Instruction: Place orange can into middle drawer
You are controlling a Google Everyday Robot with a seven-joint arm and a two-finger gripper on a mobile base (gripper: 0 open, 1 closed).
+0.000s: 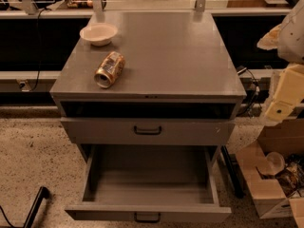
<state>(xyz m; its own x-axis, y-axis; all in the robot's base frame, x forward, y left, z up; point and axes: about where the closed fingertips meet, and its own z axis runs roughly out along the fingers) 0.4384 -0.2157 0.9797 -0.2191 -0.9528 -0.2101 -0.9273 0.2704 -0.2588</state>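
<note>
The orange can lies on its side on the grey cabinet top, left of centre near the front edge, one silvery end facing front-left. The middle drawer is the lower of the two drawers; it is pulled out wide and its inside is empty, with its dark handle at the front. The like drawer above it is closed. My gripper is the pale arm end at the right edge of the view. It is beside the cabinet's right front corner, apart from the can and far to its right.
A white bowl stands on the cabinet top behind the can. An open cardboard box with rubbish sits on the speckled floor at the right of the open drawer. A dark bar stands at the lower left. Cables hang at the cabinet's right.
</note>
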